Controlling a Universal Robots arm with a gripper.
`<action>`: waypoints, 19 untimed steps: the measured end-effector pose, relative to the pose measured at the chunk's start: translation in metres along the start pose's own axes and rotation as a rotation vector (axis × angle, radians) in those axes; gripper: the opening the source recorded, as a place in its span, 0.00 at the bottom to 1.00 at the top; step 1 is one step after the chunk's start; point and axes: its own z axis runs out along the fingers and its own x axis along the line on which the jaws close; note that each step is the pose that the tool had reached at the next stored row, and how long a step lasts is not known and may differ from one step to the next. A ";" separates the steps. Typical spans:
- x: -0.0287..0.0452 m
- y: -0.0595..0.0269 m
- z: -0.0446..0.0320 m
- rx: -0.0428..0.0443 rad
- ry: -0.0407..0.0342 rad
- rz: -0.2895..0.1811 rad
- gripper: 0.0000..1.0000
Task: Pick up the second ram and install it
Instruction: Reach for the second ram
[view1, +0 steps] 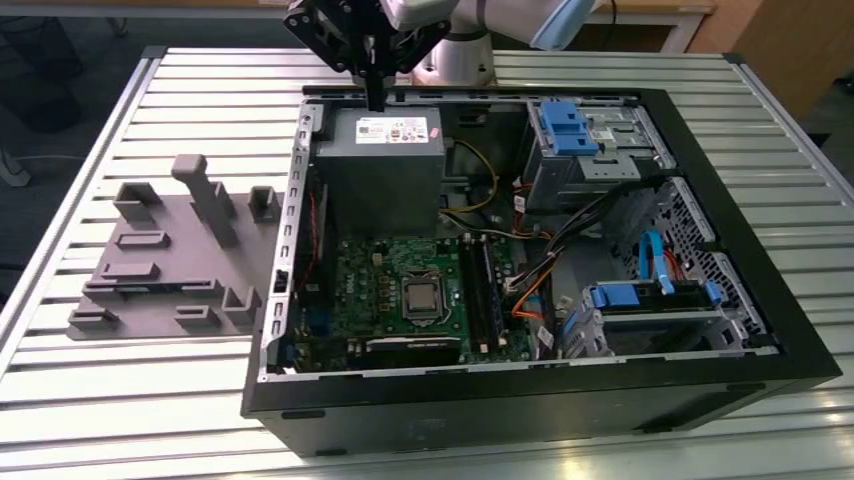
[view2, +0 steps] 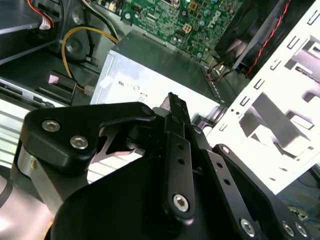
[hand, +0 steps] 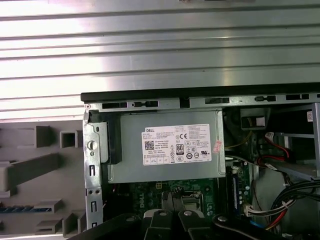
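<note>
The gripper (view1: 378, 98) hung over the far end of the power supply (view1: 380, 150), its fingers drawn together with nothing visibly between them. The second ram (hand: 22, 209) seemed to lie in a slot of the grey fixture (view1: 134, 292), left of the computer case (view1: 747, 330). A clean pick would probably need the fingers parted, squared across the board's thin edges and kept clear of the fixture's posts.

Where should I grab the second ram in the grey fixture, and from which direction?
Take the second ram by its exposed long top edge, near its middle, pinching across its two flat faces. Come straight down from above: in the first wrist view it seems to stand on edge in a slot of the grey fixture, whose walls appear to flank its lower part, so the sides look closed off.
</note>
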 end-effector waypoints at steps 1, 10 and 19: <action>0.0001 0.0000 0.0000 0.0000 0.0000 0.000 0.11; 0.0012 -0.0001 0.0000 0.0001 0.0007 0.000 0.11; 0.0023 -0.0002 0.0000 0.0000 0.0010 0.000 0.11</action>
